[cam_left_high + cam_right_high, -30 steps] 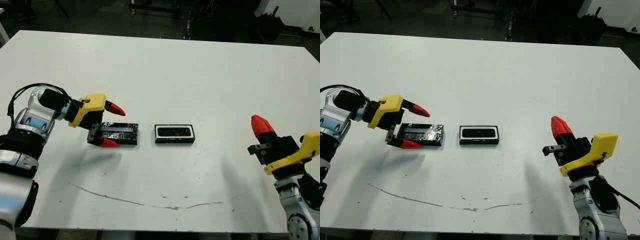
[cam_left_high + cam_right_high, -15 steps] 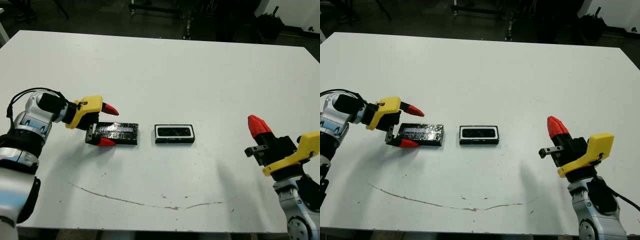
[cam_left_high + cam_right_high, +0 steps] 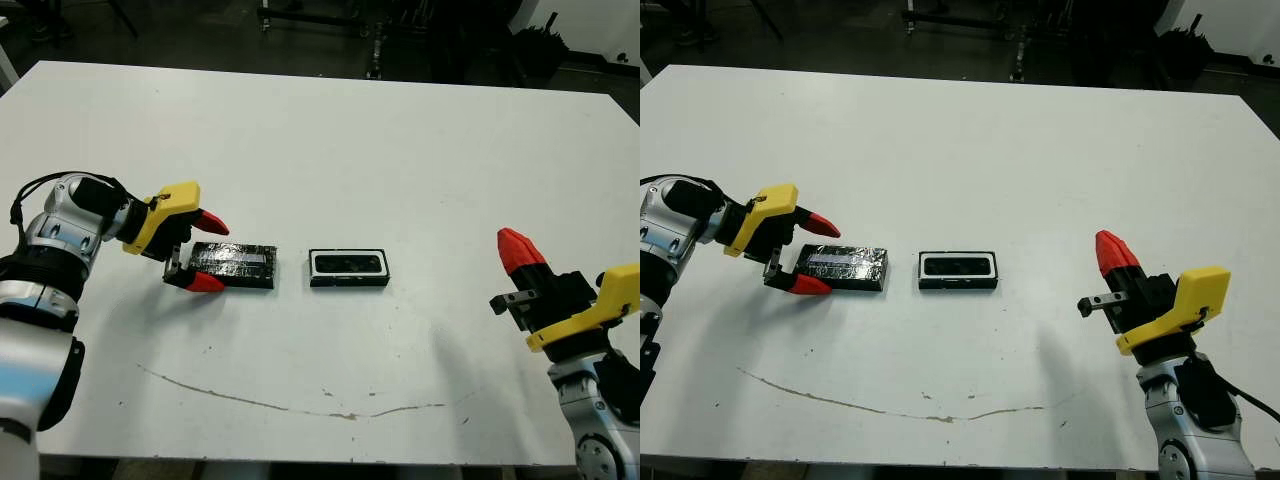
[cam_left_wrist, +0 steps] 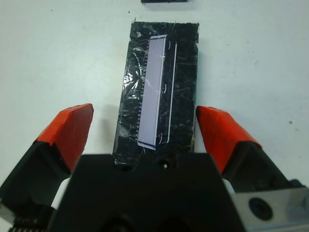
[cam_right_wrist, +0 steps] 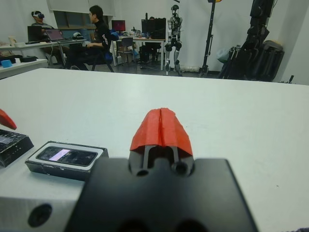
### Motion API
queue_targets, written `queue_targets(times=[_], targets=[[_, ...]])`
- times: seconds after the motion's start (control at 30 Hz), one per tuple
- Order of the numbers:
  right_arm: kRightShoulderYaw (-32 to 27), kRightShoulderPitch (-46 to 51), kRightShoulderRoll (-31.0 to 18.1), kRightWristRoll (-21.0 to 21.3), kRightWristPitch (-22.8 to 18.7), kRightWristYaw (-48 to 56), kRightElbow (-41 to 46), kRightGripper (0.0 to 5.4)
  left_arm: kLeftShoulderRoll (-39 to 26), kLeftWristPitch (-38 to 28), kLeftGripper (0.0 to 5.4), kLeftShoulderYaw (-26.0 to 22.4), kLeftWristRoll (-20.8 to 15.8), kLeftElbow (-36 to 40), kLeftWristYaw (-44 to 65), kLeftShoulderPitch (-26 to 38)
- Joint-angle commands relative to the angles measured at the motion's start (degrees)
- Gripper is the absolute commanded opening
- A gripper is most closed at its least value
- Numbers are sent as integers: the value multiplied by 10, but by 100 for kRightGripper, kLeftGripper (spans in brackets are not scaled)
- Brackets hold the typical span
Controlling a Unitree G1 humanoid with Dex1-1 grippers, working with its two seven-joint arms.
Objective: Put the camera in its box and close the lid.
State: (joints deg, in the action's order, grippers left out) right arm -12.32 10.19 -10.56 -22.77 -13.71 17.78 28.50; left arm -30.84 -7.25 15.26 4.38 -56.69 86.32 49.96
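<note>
The lid (image 3: 236, 265), a glossy black slab with a pale grey strip, lies flat on the white table left of centre. My left gripper (image 3: 208, 254) is open and straddles the lid's left end. In the left wrist view a gap shows only between the left red finger (image 4: 70, 130) and the lid (image 4: 159, 96). Just right of the lid sits the box (image 3: 348, 268), a white-lined tray, with the black camera (image 5: 62, 155) lying inside it. My right gripper (image 3: 515, 250) is shut and holds nothing, hovering well off to the right of the box.
A thin brown scuff line (image 3: 300, 405) runs across the table near its front edge. Beyond the table's far edge, the right writh view shows seated people (image 5: 96, 29), desks, a standing humanoid robot (image 5: 175, 24) and tripods.
My left gripper has drawn back to the left along the lid, so its fingertips now flank only the lid's left end. Lid, box and right gripper have barely moved.
</note>
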Motion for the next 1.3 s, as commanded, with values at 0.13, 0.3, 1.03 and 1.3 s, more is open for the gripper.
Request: queue_targets(times=[0.13,0.3,1.03,1.3], targets=[[-5,7,-7,-2,3,-1,-3,0,-4,12,423,3,10,4,4,1],[-6,8,-8,-1,3,-3,0,0,-6,19,351,-4,5,21,-17,-14],[-4,9,-9,-7,10,4,-8,0,20,167,317,-102,-137,110,-7,-48],[2,10,-10,-1,12,3,-9,0,30,207,317,-88,-152,146,2,-32]])
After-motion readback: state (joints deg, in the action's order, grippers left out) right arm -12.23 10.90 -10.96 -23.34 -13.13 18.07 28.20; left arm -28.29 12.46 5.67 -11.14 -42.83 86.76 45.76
